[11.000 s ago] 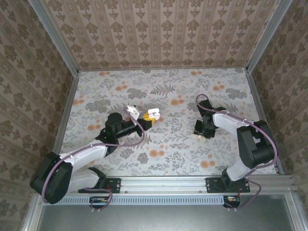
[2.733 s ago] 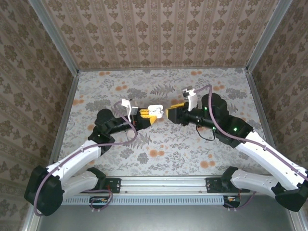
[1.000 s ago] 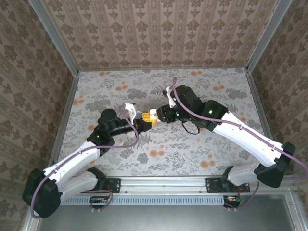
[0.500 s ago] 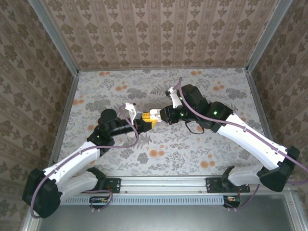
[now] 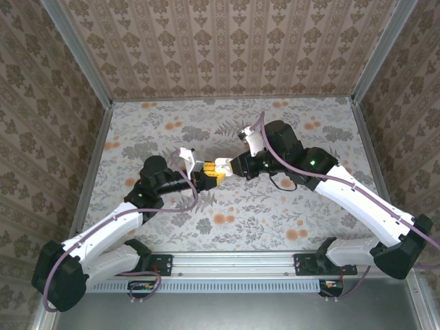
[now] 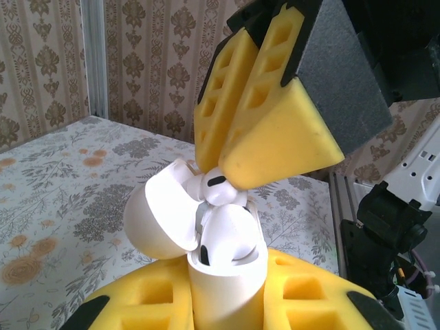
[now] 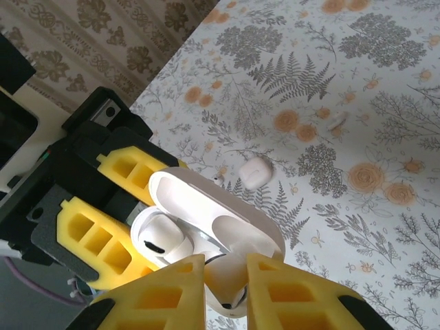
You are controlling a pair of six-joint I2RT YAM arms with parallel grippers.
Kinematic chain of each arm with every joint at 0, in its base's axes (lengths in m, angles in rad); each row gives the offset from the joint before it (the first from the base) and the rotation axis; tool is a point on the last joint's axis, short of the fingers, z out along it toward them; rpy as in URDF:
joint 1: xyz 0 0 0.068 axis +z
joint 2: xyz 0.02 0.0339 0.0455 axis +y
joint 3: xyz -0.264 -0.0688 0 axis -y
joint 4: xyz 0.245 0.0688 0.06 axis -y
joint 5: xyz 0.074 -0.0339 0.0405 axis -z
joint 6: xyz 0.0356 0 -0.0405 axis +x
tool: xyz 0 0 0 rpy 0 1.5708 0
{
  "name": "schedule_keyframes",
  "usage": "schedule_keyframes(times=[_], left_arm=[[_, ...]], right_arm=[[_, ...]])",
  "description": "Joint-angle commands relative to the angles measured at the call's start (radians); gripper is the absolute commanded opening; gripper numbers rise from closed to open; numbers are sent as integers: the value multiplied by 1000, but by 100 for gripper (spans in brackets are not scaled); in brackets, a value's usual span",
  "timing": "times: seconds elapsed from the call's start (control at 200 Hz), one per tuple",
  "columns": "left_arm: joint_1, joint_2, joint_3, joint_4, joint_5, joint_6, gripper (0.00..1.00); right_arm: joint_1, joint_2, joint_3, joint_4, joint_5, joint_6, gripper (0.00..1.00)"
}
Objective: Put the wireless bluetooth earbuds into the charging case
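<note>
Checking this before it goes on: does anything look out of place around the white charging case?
Two small white bits lie loose on the floral table: a rounded white piece and a smaller white sliver, both beyond the open white charging case. What they are is too small to tell.

Open: far half and near strip of bench point(image 5: 158, 117), inside walls point(image 5: 227, 48) on three sides. Blocked: centre, where left hand point(image 5: 208, 174) holds charging case point(image 5: 221, 165) and right hand point(image 5: 232, 167) pinches earbud point(image 6: 216, 189) at its mouth. Loose below: small white bit point(image 7: 256, 172).
</note>
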State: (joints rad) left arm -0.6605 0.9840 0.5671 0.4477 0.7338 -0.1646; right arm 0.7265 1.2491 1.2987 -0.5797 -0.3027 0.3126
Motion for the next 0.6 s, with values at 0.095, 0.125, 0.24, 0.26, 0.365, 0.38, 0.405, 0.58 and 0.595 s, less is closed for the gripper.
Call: schedule_keyframes(times=[0.095,0.125,0.24,0.26,0.365,0.38,0.405,0.58,0.595], left_arm=[[-2,-21,13,75,42,-26,4],[-2,-19,13,77,44,-26,4],[-2,-19,13,84,49,-29,4],[-2,-19,13,83,51,-28,4],[-2,-17,11,86,53,-30,4],[-2,-17,11,86,54,-30,4],[-2,-17,11,87,54,-31,4],[-2,-16,11,83,53,-29,5],[-2,-15,11,83,53,-29,5]], right_arm=[[-26,-49,-42,22,-113,-71,18],[-32,-53,-47,28,-131,-79,18],[-50,-54,-50,33,-211,-114,19],[-50,-52,-49,33,-222,-121,19],[-55,-39,-43,28,-275,-150,19],[-55,-38,-41,28,-279,-153,19],[-56,-35,-41,26,-284,-159,19],[-61,-47,-50,39,-277,-176,18],[-62,-50,-53,39,-277,-176,18]])
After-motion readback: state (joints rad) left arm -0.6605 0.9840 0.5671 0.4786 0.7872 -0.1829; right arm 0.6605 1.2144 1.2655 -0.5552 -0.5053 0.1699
